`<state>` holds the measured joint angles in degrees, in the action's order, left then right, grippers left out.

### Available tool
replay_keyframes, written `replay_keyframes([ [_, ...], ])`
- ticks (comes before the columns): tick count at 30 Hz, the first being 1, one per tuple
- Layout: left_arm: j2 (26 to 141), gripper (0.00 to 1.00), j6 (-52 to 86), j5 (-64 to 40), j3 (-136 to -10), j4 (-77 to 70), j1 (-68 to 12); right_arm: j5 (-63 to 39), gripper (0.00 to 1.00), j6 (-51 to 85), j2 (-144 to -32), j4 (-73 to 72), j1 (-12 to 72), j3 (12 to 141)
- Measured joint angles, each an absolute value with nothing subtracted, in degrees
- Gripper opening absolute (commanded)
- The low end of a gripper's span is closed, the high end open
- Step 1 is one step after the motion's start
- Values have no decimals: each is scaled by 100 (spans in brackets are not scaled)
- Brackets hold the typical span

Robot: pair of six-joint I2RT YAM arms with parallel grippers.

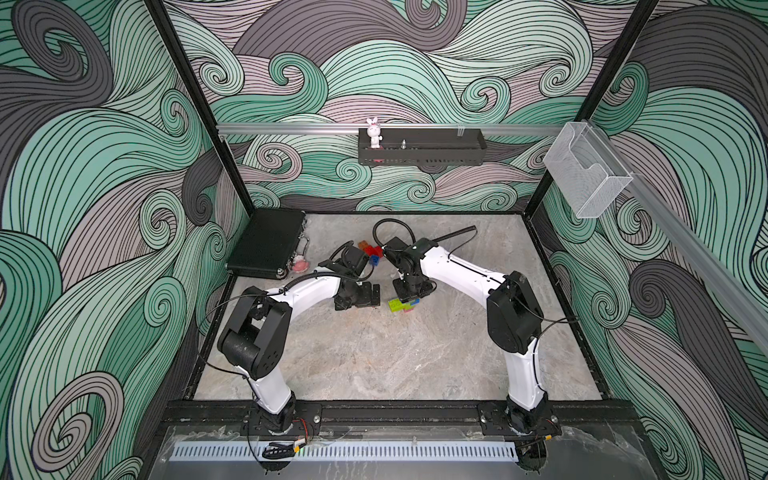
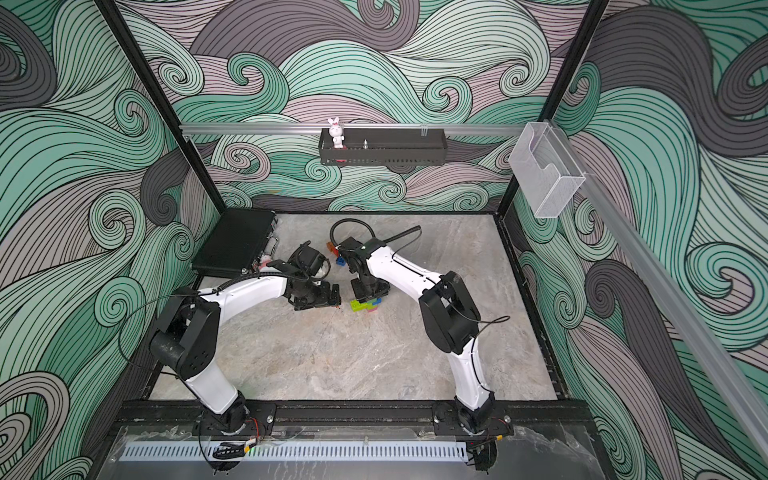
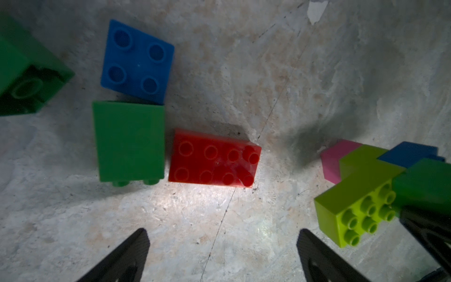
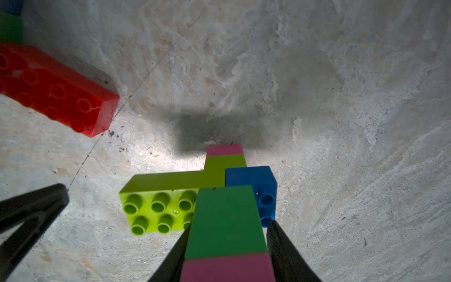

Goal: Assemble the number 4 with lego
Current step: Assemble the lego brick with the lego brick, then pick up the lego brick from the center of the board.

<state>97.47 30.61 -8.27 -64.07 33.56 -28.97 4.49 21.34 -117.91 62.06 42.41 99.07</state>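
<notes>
A joined lego piece (image 1: 400, 306) (image 2: 365, 306) lies on the stone table near the middle. It has a lime brick (image 4: 158, 210), a blue brick (image 4: 253, 178), a pink end (image 4: 224, 149) and a green brick (image 4: 227, 219) under a pink one. My right gripper (image 4: 229, 224) (image 1: 411, 296) straddles the green brick, and a thin gap shows along one finger. My left gripper (image 3: 222, 232) (image 1: 358, 298) hangs wide open over bare table, beside a loose red brick (image 3: 214, 161). A blue brick (image 3: 138, 63) and a green brick (image 3: 129, 141) lie past the red one.
More loose bricks (image 1: 374, 252) sit behind the wrists. A black case (image 1: 266, 243) lies at the back left with a pink-and-white toy figure (image 1: 299, 262) beside it. A black shelf (image 1: 419, 151) hangs on the rear wall, and a clear bin (image 1: 586, 174) on the right rail.
</notes>
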Motion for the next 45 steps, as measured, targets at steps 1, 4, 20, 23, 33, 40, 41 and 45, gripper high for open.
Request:
replay_keyframes([
  [1,9730,99,3063,-801,-6407,3369,-2897,451,49,2139,-11791,6213,4241,9935],
  [4,9703,99,3063,-742,-6407,3393,-2897,454,50,2150,-11791,6219,4241,10038],
  [20,9657,99,3046,-617,-6407,3483,-2897,454,80,2226,-11369,6053,4241,9961],
  [23,9647,99,3039,-620,-6420,3489,-2897,454,99,2233,-10720,5682,4241,9592],
  [33,9664,98,3116,-364,-7017,3524,-2888,1291,99,2272,-7977,3570,4117,7312],
  [40,9664,93,3083,504,-6884,3538,-2851,2086,99,2150,-6796,2523,3848,5833],
  [41,9668,92,3065,593,-6886,3540,-2840,2115,99,2115,-6661,2399,3802,5684],
  [45,9907,91,3039,867,-7098,3647,-2788,2075,99,1994,-6324,1992,3594,5323],
])
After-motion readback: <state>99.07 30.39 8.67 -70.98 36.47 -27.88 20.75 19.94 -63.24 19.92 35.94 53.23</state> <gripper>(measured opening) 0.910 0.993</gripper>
